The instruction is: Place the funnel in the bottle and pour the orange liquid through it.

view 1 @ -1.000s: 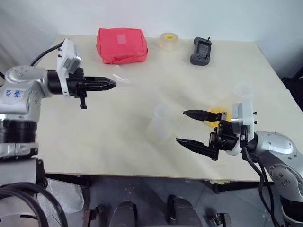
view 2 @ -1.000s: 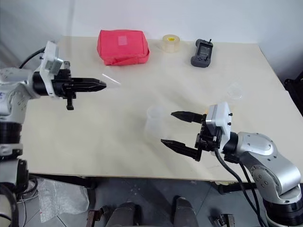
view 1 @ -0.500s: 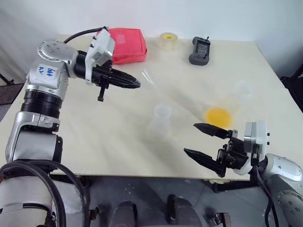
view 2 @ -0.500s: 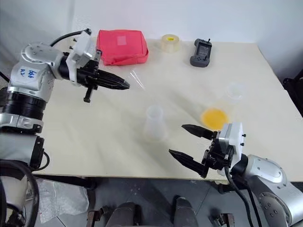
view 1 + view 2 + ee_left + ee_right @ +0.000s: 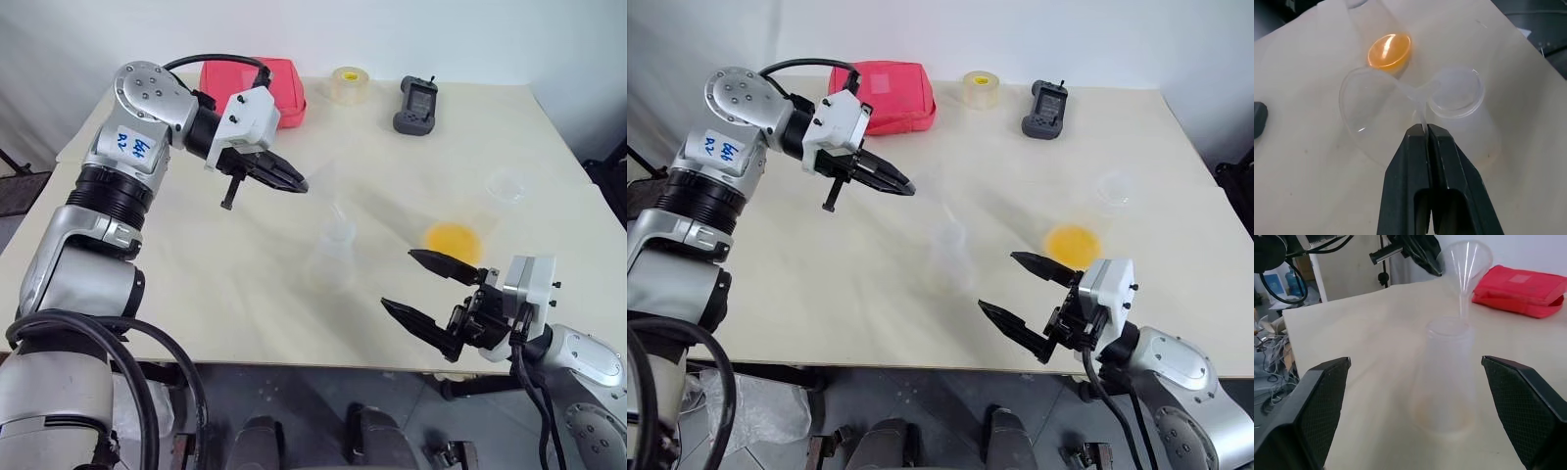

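My left gripper (image 5: 299, 185) is shut on the rim of the clear funnel (image 5: 1374, 100) and holds it in the air over the table's middle. The funnel (image 5: 1467, 260) is tilted, with its thin spout reaching down to the open mouth of the translucent bottle (image 5: 332, 257), which stands upright on the table. The orange liquid (image 5: 451, 238) sits in a clear cup to the right of the bottle. My right gripper (image 5: 397, 279) stands open near the table's front edge, right of the bottle, with nothing between its fingers.
At the back of the table (image 5: 196, 294) lie a red pouch (image 5: 253, 86), a yellowish tape roll (image 5: 346, 85) and a black handheld device (image 5: 415, 106).
My left arm has swung to the right with the funnel and rolled its wrist, bringing the spout over the bottle's mouth. The open right gripper has drawn back slightly toward the front edge.
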Tool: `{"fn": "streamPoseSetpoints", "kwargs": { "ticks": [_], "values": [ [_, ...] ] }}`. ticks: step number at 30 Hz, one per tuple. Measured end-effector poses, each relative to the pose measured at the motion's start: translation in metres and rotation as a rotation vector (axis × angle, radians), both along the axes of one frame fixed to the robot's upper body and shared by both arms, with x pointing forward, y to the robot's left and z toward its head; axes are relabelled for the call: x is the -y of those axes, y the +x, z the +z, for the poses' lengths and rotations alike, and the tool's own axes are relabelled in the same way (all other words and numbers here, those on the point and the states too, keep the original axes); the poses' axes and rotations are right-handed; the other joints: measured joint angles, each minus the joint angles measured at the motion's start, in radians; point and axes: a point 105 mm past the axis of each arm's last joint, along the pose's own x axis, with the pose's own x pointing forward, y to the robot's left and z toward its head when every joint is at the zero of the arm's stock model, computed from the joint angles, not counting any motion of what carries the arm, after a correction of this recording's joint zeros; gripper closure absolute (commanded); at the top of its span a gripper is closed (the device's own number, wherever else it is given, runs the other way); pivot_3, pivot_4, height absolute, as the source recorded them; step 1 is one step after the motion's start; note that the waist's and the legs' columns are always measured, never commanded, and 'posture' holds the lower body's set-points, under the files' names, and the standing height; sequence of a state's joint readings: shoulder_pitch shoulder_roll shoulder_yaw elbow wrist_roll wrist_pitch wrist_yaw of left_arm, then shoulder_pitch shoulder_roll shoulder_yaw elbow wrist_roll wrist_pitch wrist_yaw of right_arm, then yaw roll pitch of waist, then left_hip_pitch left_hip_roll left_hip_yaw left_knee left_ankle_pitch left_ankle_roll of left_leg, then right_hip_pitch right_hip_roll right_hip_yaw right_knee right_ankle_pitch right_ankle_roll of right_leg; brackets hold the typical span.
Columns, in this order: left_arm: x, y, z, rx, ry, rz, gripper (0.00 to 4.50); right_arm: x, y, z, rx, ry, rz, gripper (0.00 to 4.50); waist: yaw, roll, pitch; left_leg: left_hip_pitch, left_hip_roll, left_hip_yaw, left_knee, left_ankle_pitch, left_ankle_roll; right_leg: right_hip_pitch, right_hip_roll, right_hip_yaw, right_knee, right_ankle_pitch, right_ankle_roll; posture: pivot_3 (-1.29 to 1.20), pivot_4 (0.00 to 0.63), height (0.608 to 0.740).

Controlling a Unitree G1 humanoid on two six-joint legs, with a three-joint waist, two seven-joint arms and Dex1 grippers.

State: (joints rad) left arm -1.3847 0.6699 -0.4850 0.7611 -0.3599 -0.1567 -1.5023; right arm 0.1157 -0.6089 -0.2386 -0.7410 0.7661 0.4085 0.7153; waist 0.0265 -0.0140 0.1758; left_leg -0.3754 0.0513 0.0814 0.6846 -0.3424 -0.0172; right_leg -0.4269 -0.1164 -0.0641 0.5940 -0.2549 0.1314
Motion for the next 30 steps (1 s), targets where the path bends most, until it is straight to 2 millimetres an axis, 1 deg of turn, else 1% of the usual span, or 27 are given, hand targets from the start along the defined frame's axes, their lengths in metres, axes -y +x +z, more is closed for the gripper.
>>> {"fn": "streamPoseSetpoints", "kwargs": {
  "ticks": [4,13,19,22,26,30],
  "values": [
    [0.0,-0.002,0.002,0.02,0.006,-0.017,4.48,0.0,0.0,0.002,0.013,0.003,-0.004,0.0,-0.001,0.0,0.0,0.0,0.0,0.0,0.0,0.0,0.0,0.0,0.0,0.0,0.0,0.0,0.0,0.0,0.15,0.74],
    [0.001,-0.005,-0.008,0.125,0.123,-0.077,4.48,-0.003,0.003,0.006,0.036,0.0,-0.01,0.0,0.001,0.0,0.0,0.0,0.0,0.0,0.0,0.0,0.0,0.0,0.0,0.0,0.0,0.0,0.0,0.0,0.15,0.74],
    [0.0,-0.006,-0.013,0.169,0.178,-0.097,4.48,-0.002,0.004,0.004,0.028,0.002,-0.02,0.0,0.001,0.0,0.0,0.0,0.0,0.0,0.0,0.0,0.0,0.0,0.0,0.0,0.0,0.0,0.0,0.0,0.15,0.74],
    [0.006,-0.007,-0.011,0.196,0.184,-0.127,4.48,-0.001,0.004,0.004,0.028,0.003,-0.027,0.0,0.002,0.0,0.0,0.0,0.0,0.0,0.001,0.0,0.0,0.0,0.0,0.0,0.0,0.0,0.0,0.0,0.15,0.74],
    [0.016,-0.013,-0.002,0.238,0.181,-0.172,3.63,-0.001,0.005,0.005,0.029,0.005,-0.037,0.0,0.001,0.0,0.0,0.0,0.0,0.0,0.001,0.0,0.0,0.0,0.0,0.0,0.0,0.0,0.0,0.0,0.15,0.74],
    [0.024,-0.023,0.002,0.209,0.168,-0.209,2.36,0.0,0.006,0.005,0.031,0.006,-0.043,0.0,0.0,0.0,0.0,0.0,0.0,0.0,0.001,0.0,0.0,0.0,0.0,0.0,0.0,0.0,0.0,0.0,0.15,0.74]
  ]
}}
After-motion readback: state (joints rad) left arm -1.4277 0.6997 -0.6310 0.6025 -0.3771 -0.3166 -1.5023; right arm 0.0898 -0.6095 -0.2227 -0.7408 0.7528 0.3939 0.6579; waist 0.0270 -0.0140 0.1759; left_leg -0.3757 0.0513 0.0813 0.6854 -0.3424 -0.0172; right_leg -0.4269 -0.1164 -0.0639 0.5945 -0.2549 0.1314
